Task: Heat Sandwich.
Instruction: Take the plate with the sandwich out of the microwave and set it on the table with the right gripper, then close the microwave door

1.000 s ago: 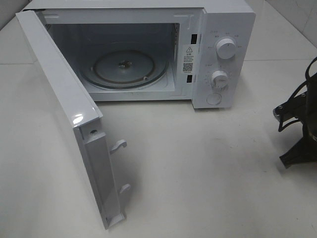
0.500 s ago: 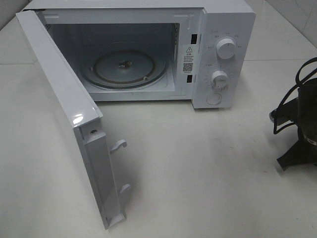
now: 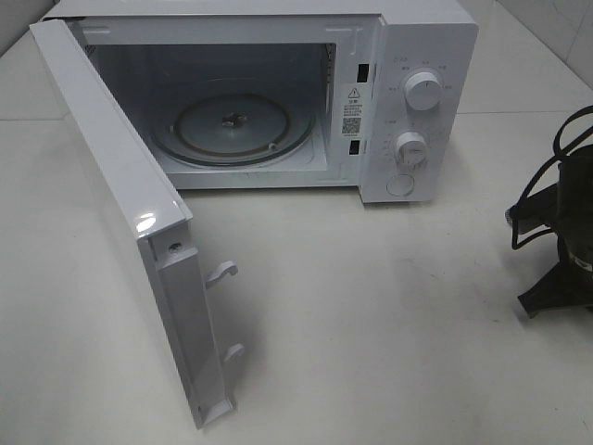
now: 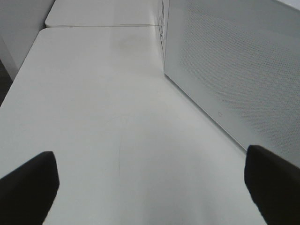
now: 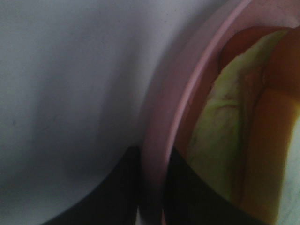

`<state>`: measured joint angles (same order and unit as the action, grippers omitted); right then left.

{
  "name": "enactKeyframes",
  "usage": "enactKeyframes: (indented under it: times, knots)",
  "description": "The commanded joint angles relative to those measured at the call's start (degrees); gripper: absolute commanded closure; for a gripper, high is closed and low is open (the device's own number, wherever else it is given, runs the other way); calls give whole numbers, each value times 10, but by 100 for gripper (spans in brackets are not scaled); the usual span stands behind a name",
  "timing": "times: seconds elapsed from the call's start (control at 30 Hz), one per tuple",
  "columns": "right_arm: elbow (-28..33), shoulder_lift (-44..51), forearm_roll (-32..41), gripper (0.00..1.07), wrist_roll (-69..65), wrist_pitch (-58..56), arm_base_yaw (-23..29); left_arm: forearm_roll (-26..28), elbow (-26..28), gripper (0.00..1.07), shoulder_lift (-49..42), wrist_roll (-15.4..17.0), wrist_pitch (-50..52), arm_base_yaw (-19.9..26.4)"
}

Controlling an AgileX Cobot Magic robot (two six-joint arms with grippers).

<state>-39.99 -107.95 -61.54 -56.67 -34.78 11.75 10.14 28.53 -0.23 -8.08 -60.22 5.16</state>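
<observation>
In the right wrist view, the sandwich [image 5: 225, 122], pale cream with yellow and orange layers, lies in a round pink dish [image 5: 187, 84]. The dish's rim runs between the two dark fingers of my right gripper [image 5: 152, 157], which pinch it from both sides. The exterior high view shows only part of my right arm [image 3: 565, 250] at the right edge, and the dish and sandwich are outside that frame. My left gripper [image 4: 150, 187] is open over bare table, with nothing between its fingers.
A white microwave [image 3: 417, 56] stands at the back with its door [image 3: 111, 176] swung wide open to the left. Inside it is a bare glass turntable [image 3: 232, 130]. The door's perforated outer face [image 4: 234, 61] is close beside my left gripper.
My right arm has shifted a little at the right edge of the exterior view. The microwave and its door have not moved.
</observation>
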Motion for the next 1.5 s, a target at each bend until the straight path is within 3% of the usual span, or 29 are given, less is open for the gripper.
enactKeyframes:
  times: [0.03, 0.07, 0.2, 0.3, 0.5, 0.63, 0.83, 1.13, 1.5]
  knots:
    - [-1, 8, 24, 71, 19, -8, -5, 3, -1, 5, -14, 1, 7, -3]
    - [-1, 8, 24, 71, 19, -8, -5, 3, -1, 5, -14, 1, 7, -3]
    - [-1, 53, 65, 52, 68, -12, -5, 3, -1, 5, -14, 1, 7, -3]
    - [-1, 70, 87, 47, 97, -18, -5, 3, -1, 5, -14, 1, 7, -3]
    - [-1, 147, 239, 31, 265, -17, -4, 3, -1, 5, -14, 1, 7, -3]
    - [-1, 207, 324, 26, 345, -19, -4, 3, -1, 5, -14, 1, 7, -3]
    - [-1, 299, 436, 28, 433, -44, -4, 3, -1, 5, -14, 1, 7, -3]
    - [-1, 443, 531, 31, 511, -112, -3, 3, -1, 5, -14, 1, 7, -3]
    - [-1, 598, 543, 31, 524, -210, -3, 3, -1, 5, -14, 1, 7, -3]
